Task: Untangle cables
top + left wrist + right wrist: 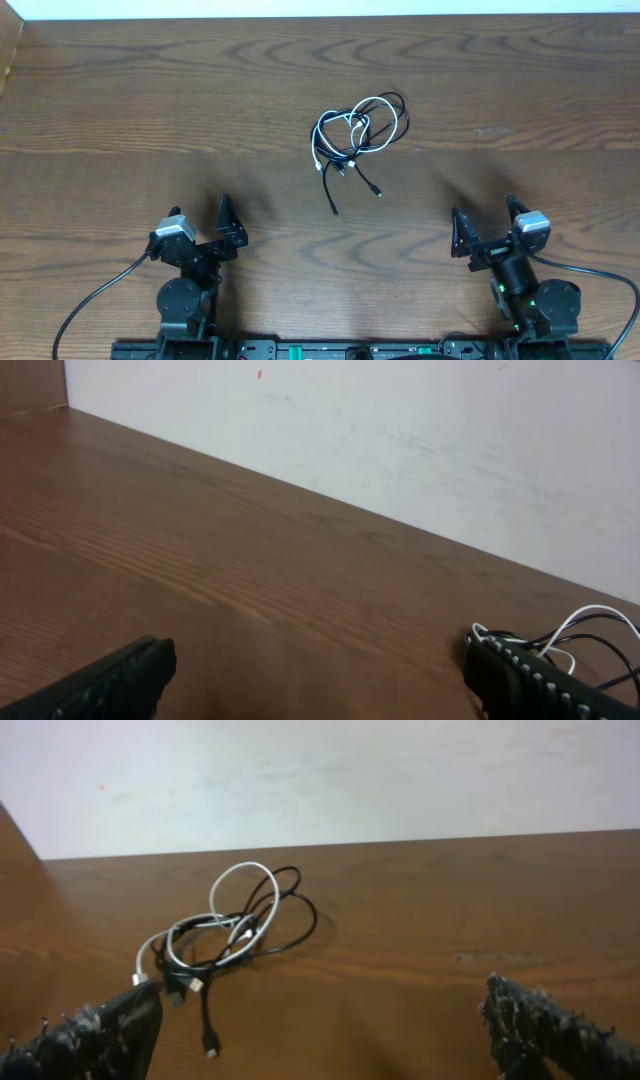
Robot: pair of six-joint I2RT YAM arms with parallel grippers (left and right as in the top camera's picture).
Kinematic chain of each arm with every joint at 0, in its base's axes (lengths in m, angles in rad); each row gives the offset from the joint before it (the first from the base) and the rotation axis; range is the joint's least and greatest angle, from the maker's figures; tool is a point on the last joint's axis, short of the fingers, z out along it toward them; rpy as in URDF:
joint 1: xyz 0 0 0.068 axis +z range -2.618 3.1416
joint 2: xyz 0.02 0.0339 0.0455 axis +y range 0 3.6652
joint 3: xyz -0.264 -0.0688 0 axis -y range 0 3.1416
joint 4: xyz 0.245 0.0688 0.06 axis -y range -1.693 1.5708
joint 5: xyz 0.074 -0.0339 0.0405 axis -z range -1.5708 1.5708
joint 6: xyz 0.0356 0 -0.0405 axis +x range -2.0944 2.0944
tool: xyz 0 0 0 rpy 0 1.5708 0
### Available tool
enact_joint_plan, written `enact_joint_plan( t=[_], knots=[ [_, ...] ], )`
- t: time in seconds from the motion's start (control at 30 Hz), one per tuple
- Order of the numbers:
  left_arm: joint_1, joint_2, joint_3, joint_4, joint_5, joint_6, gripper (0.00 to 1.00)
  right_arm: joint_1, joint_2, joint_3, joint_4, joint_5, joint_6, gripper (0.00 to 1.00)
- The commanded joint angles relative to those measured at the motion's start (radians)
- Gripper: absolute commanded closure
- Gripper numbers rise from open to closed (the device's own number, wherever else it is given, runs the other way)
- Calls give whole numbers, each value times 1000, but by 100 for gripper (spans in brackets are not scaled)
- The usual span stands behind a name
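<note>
The cables lie in one tangle on the wooden table, beyond and between the two arms: a white cord looped through black ones. Two black plug ends trail toward me, one reaching farthest. In the right wrist view the cables sit ahead and left, with a black plug near the left finger. In the left wrist view only a bit of the cables shows behind the right finger. My left gripper and right gripper stand open near the front edge, holding nothing.
A white wall bounds the far edge of the table. A black wire curls off the camera on each gripper. Bare wood lies between the grippers and the tangle.
</note>
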Motion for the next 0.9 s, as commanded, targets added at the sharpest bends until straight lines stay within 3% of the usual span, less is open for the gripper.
enact_joint_plan(
  t=[0.0,0.13,0.37,0.63,0.87],
  knots=[
    [5,-5,-17,-40,-35,17,2,-6,29,76,0,-27,28,1],
    [5,-5,-17,-40,-35,17,2,-6,82,165,-1,-51,28,1],
    [5,-5,-17,-40,-35,17,2,-6,266,491,-119,-82,11,1],
    [5,-5,-17,-40,-35,17,2,-6,601,915,-499,-113,-56,1],
    [5,-5,-17,-40,-35,17,2,-6,928,1081,-780,-113,-55,1]
  ],
)
